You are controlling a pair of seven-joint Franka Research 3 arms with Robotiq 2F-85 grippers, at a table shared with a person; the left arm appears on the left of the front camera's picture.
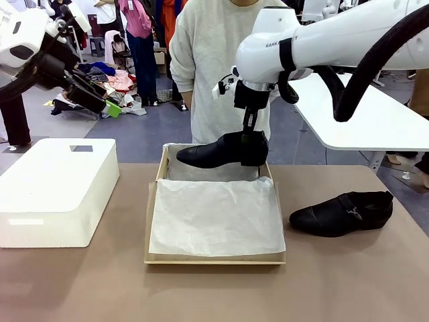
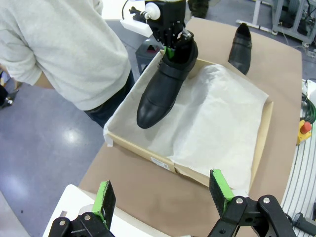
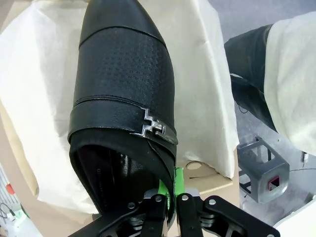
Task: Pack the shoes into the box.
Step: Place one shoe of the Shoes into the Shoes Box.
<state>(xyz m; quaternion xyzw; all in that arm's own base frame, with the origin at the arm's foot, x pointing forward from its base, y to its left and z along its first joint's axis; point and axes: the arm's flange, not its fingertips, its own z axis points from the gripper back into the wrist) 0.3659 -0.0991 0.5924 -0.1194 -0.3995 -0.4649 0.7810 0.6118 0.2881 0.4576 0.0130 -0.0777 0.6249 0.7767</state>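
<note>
Right gripper (image 1: 251, 137) pinched tight on the heel rim of a black shoe (image 1: 214, 151), held over the far end of the box (image 1: 153, 221), centre frame, toe pointing picture left. Second shoe (image 1: 342, 213) lies on the table (image 1: 348, 288) right of the box, apart from it. White tissue (image 1: 214, 216) lines the box. Left gripper (image 1: 111, 107) upper left, jaws wide, holding nothing. Person (image 1: 208, 60) stands behind the box.

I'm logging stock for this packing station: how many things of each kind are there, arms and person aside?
Black shoes: 2 (held shoe, lying shoe)
Cardboard box: 1
Tissue paper lining: 1
White plastic bin: 1
Total: 5
</note>
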